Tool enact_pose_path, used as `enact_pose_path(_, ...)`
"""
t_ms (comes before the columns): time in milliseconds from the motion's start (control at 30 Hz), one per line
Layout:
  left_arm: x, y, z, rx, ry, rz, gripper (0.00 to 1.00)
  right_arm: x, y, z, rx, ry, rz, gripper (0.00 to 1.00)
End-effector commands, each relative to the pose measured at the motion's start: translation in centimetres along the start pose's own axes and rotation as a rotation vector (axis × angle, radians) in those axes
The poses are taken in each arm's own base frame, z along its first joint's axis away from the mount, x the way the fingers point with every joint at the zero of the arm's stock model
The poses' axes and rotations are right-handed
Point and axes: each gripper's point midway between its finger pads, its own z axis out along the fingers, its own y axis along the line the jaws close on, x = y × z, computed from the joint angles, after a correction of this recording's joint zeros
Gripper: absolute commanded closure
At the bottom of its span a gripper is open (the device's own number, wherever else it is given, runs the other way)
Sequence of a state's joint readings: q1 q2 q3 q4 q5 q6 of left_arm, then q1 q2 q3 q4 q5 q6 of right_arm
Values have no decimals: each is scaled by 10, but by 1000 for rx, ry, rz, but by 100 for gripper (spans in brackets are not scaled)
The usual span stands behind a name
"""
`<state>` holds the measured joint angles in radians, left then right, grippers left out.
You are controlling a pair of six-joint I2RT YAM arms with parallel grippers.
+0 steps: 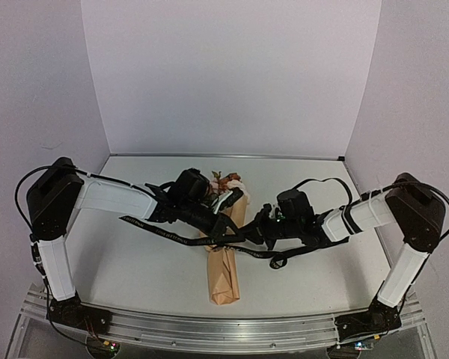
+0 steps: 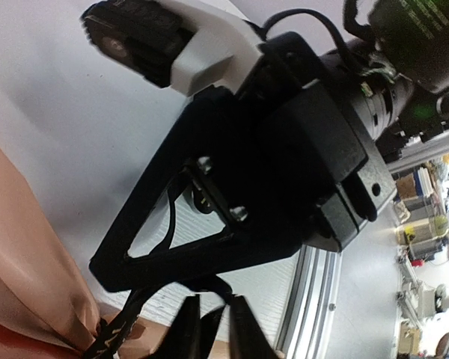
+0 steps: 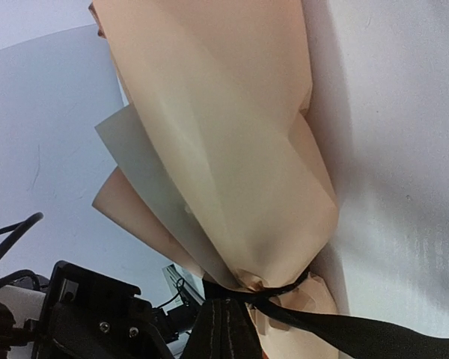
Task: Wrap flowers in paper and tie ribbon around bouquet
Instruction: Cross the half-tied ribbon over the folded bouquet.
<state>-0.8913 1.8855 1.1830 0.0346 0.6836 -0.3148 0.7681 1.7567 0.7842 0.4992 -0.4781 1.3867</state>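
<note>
The bouquet (image 1: 224,273) is laid along the middle of the table (image 1: 135,262), with the flowers (image 1: 226,182) at its far end. It is cinched at the waist by the ribbon (image 3: 374,329). The paper (image 3: 224,149) is judged light, springy and easily crushed. The satin is limp and slippery, so it is best taken by its tails close to the wrap, never on the cone. The right gripper (image 3: 226,325) is closed, apparently on the ribbon at the cinch. The left gripper (image 2: 213,333) is seen with its fingers close together, but whether ribbon is pinched between them cannot be told.
</note>
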Motion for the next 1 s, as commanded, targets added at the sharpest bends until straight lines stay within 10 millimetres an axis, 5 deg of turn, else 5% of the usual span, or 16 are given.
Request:
enact_pose_path(0,-16,-9,-17,-30,-65,41,72,-7,9,-16,18,-58,-82,100)
enact_pose_path(67,-15,-9,-23,-49,-79,41,61,-9,8,-20,54,-73,-118,100)
enact_pose_path(367,-24,-32,-63,-83,-144,108,48,-8,12,-33,210,-101,-333,100)
enact_pose_path(533,-17,-17,-78,-95,-145,111,42,-6,32,-42,246,-134,-499,100)
enact_pose_path(967,-28,7,-49,-73,-112,153,39,-7,63,-52,230,-191,-672,100)
